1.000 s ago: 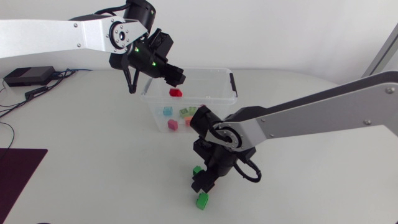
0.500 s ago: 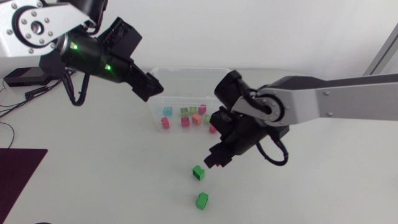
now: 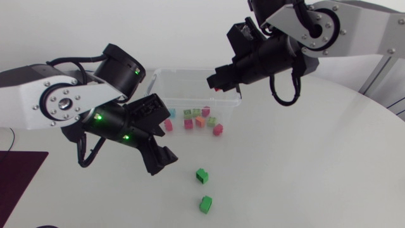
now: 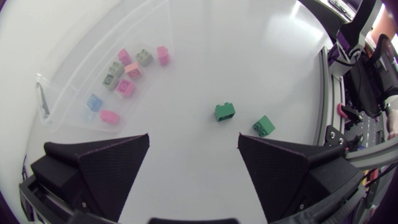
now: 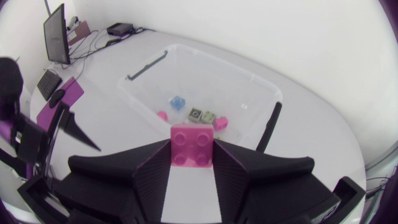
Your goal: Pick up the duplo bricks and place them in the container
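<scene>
Our right gripper [image 5: 193, 153] is clamped on a pink brick [image 5: 193, 143], over the container's [image 5: 205, 78] one o'clock side. We should centre it above the inside before releasing. Our left gripper [image 4: 194, 140] gapes empty; the nearer green brick [image 4: 224, 111] lies at its four o'clock.

Bright, even light; faint shadows and mild glare on the white table [image 3: 316, 171].

Left jaws open, right jaws clamped
</scene>
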You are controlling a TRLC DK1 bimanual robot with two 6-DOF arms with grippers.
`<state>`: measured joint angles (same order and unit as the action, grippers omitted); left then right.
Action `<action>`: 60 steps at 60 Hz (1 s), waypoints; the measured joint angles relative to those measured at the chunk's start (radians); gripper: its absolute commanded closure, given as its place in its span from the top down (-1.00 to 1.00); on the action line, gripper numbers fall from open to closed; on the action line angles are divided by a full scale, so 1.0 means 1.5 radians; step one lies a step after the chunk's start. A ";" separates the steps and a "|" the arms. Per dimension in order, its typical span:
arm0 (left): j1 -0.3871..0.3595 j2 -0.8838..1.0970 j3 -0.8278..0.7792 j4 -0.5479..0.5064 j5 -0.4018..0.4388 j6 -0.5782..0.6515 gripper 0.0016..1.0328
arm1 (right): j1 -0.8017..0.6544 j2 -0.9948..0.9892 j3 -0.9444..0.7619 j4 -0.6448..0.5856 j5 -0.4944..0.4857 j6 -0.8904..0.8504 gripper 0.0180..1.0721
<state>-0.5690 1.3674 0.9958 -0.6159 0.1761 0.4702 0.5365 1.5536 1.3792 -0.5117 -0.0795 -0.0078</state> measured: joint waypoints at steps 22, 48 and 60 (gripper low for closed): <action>-0.094 0.098 -0.031 0.051 -0.037 -0.095 0.93 | -0.056 0.165 0.072 0.097 0.001 0.014 0.93; -0.128 0.223 0.075 0.038 -0.089 -0.177 0.93 | -0.114 -0.224 -0.236 0.095 -0.051 0.015 0.93; -0.160 0.279 0.130 -0.008 -0.091 -0.202 0.92 | -0.097 -0.317 -0.362 0.073 -0.054 0.015 0.93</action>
<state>-0.8093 1.7855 1.1908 -0.6285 0.0391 0.1673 0.3904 1.0775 0.8364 -0.4019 -0.1604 0.0143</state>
